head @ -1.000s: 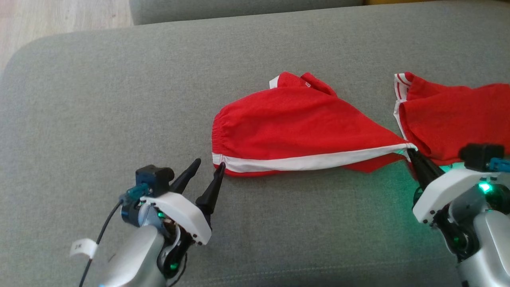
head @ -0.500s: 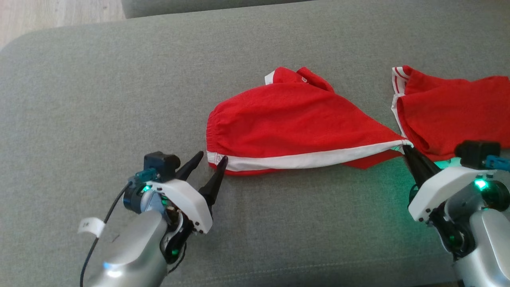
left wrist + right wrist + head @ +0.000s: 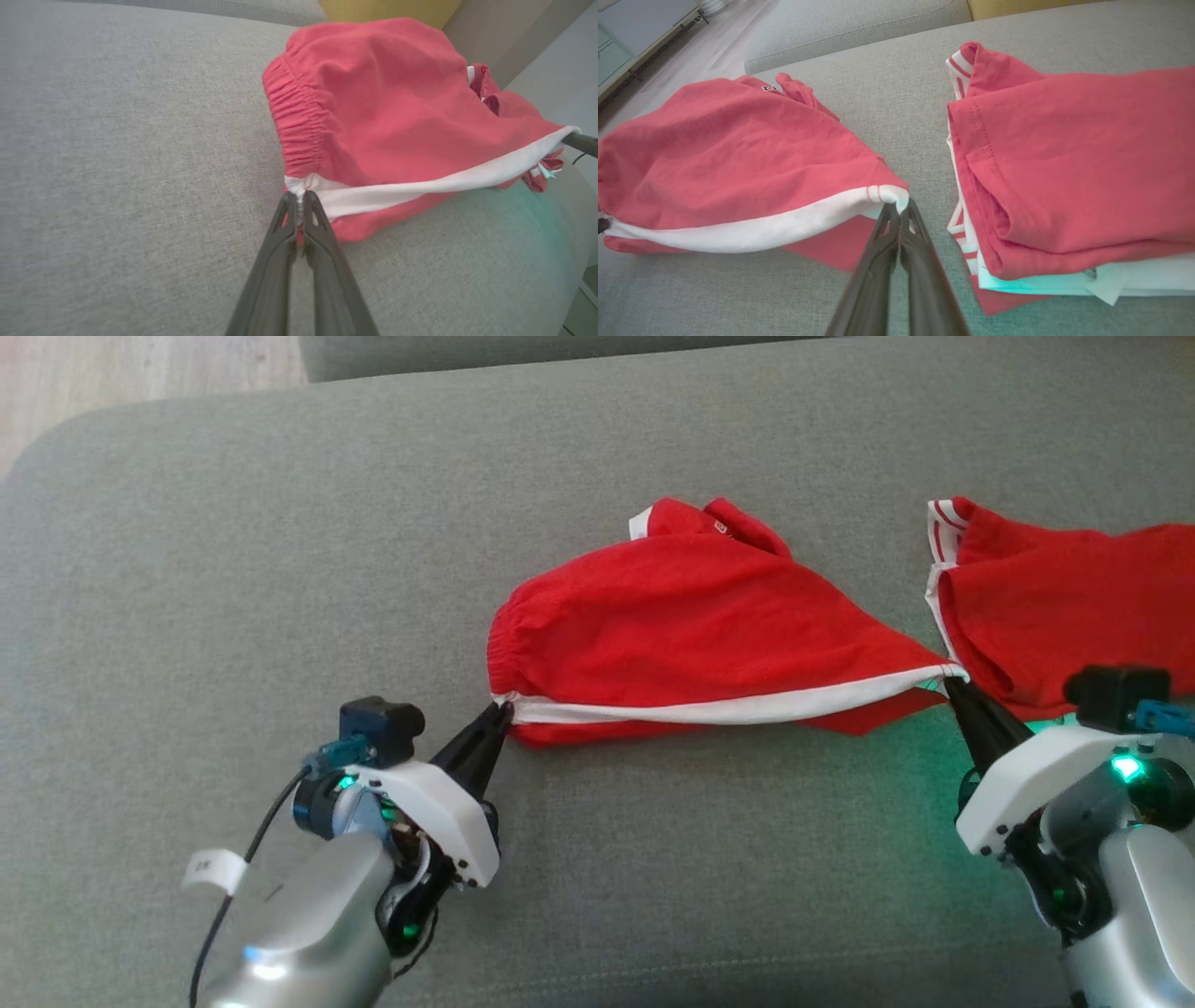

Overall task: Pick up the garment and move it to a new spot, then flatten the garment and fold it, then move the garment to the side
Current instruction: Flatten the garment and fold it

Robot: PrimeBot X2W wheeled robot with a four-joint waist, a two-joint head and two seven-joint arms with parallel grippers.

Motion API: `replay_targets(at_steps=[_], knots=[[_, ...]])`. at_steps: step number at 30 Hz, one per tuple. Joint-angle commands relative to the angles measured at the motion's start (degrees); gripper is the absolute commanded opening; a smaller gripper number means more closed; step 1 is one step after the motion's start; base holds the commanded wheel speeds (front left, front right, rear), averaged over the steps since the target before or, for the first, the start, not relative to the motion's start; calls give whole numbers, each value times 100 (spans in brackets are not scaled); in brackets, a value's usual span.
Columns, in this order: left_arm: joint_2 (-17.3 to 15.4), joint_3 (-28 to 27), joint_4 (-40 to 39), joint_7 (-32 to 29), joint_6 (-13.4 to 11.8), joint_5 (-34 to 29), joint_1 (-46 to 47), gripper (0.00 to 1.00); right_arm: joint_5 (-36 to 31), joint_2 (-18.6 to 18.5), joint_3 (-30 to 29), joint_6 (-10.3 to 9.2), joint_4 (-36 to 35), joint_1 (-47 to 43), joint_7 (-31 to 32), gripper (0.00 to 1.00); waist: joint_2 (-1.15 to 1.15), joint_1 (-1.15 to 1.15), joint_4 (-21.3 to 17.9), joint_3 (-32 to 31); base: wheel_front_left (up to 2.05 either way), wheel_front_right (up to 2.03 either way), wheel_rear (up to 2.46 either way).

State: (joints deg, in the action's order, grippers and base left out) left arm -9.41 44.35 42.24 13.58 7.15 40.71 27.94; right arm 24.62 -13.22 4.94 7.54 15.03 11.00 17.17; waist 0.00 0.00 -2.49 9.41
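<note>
Left end effector (image 3: 502,711) newly on one garment (image 3: 691,625)

Matt red cloth garment (image 3: 691,616), coarse-woven grey cushion (image 3: 233,569)

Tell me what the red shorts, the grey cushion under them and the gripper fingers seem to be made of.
Red shorts: soft matte cloth, probably cotton; it creases and gathers at the elastic waistband. Grey cushion: matte upholstery fabric with a fine flecked weave. Gripper fingers: dark, smooth, slightly glossy, likely hard plastic, though coated metal is possible.
</note>
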Motion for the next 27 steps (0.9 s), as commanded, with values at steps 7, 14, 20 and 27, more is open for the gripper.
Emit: replay_targets(at_steps=[7,14,20,27], knots=[[-388,-212,-497,133,34,11,297,0,-26,-197,210,-5,-435,167,-332,0,0,0,132,-326,0,0,0],[-815,-543,-1467,63,-95,-67,610,0,-64,-452,446,-5,-744,717,-724,0,0,0,216,-820,0,0,0],[-1206,-910,-2584,-554,-441,60,1179,0,-209,-525,619,-5,-877,1574,-1004,0,0,0,209,-1203,0,0,0],[-1554,-1224,-3762,-1244,-1012,96,1540,0,-442,-257,406,-5,-1116,2112,-1458,0,0,0,213,-1524,0,0,0]])
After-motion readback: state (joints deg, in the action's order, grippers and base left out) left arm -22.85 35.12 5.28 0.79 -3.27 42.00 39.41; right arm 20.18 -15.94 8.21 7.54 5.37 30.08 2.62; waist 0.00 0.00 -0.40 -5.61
